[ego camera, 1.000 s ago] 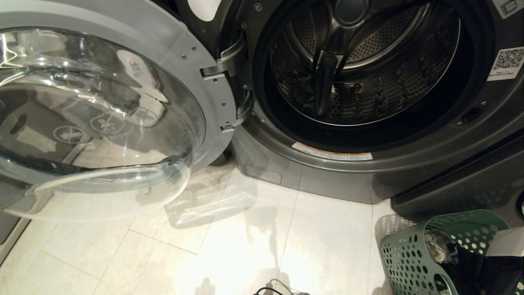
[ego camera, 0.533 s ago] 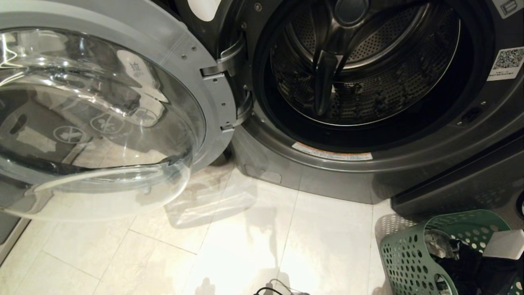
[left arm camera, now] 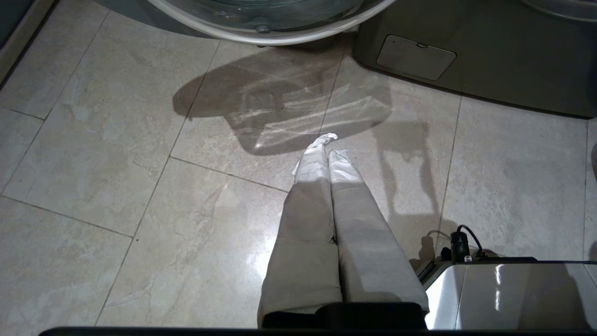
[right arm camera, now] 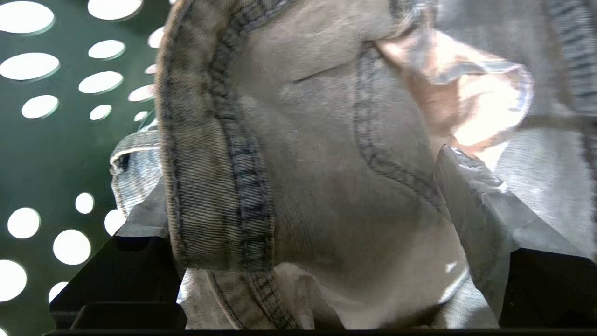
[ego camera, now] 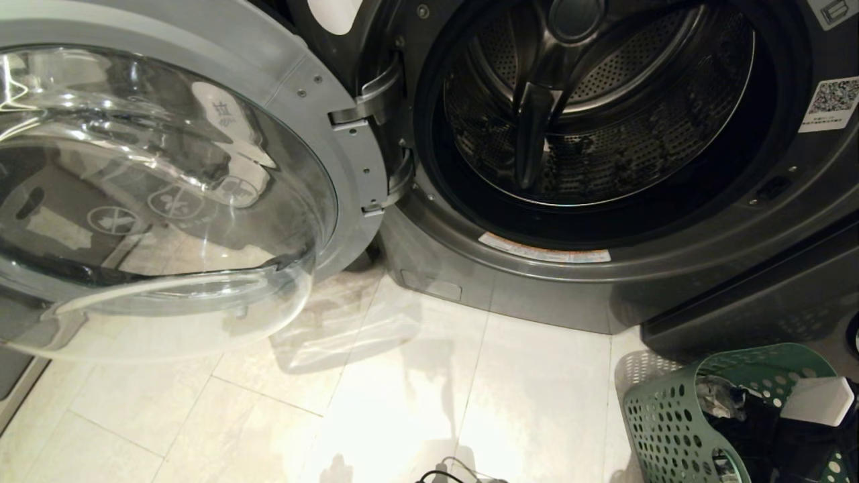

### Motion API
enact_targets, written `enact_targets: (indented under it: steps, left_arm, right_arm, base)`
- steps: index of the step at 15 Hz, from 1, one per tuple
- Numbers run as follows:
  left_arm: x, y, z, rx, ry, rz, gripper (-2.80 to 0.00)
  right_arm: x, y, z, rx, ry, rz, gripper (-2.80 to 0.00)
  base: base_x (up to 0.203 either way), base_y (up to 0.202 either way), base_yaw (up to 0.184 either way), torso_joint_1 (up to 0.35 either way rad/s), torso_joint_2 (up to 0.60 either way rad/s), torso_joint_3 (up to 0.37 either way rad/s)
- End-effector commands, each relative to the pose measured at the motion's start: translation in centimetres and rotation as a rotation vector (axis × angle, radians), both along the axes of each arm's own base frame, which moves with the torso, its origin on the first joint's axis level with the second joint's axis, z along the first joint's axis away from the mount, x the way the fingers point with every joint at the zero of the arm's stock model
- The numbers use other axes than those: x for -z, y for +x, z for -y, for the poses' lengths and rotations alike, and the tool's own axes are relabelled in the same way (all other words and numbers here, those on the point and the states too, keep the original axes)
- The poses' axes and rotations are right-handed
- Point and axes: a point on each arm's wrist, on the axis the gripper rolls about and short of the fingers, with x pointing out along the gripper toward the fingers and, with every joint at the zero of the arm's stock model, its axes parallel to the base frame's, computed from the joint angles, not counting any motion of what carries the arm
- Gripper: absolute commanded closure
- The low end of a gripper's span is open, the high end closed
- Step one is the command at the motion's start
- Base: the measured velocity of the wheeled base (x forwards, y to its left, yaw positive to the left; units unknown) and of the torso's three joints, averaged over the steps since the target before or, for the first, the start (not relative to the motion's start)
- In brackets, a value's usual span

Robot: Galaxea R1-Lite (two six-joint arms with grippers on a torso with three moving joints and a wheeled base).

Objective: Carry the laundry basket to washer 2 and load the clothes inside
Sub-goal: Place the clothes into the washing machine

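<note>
The green perforated laundry basket (ego camera: 671, 416) stands on the floor at the lower right, below the washer's open mouth and its bare steel drum (ego camera: 604, 121). Dark and grey clothes (ego camera: 721, 399) lie in the basket. My right arm's white link (ego camera: 815, 400) reaches down into it. In the right wrist view my right gripper (right arm camera: 298, 186) is open, pushed against a denim garment (right arm camera: 326, 154) that bulges between its spread fingers (right arm camera: 475, 210); the basket wall (right arm camera: 56, 154) is beside it. My left gripper (left arm camera: 328, 144) hangs parked and shut over the tiles, holding nothing.
The washer's glass door (ego camera: 168, 188) is swung wide open to the left, low over the floor. A dark lower panel (ego camera: 772, 302) sits behind the basket. My base's corner with a black cable (left arm camera: 461, 242) is near the left gripper. Pale tiles (ego camera: 402, 389) lie before the washer.
The right arm's white link has slid leftward, further into the basket. The washer, door, basket and left arm have stayed put.
</note>
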Motion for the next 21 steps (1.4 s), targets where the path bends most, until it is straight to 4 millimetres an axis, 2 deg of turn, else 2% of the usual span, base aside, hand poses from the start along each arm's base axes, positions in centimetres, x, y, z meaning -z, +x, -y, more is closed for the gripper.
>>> enact_targets:
  steps: [1,11,12,13,18,21]
  left_arm:
    - [0.0,0.0,0.0,-0.001,0.000,-0.001,0.00]
    - [0.0,0.0,0.0,0.000,0.000,-0.001,0.00]
    - [0.0,0.0,0.0,0.000,0.000,-0.001,0.00]
    - [0.0,0.0,0.0,-0.001,0.000,0.000,0.00]
    - [0.0,0.0,0.0,-0.001,0.000,-0.001,0.00]
    - [0.0,0.0,0.0,0.000,0.000,-0.001,0.00]
  right_arm:
    - [0.0,0.0,0.0,-0.001,-0.002,0.006,-2.80]
    - [0.2,0.0,-0.1,0.031,0.022,-0.012,-2.80]
    - [0.2,0.1,-0.1,0.029,0.020,-0.009,-0.70]
    - [0.2,0.2,-0.1,0.028,0.020,-0.009,0.00]
    - [0.1,0.0,-0.1,0.034,0.022,-0.014,0.00]
    - [-1.6,-0.5,0.0,0.054,0.035,-0.047,0.00]
  base:
    - [0.000,0.000,0.000,0.000,0.00,0.000]
    - [0.000,0.000,0.000,0.000,0.00,0.000]
    - [0.000,0.000,0.000,0.000,0.00,0.000]
    - [0.000,0.000,0.000,0.000,0.00,0.000]
    - [0.000,0.000,0.000,0.000,0.00,0.000]
    - [0.000,0.000,0.000,0.000,0.00,0.000]
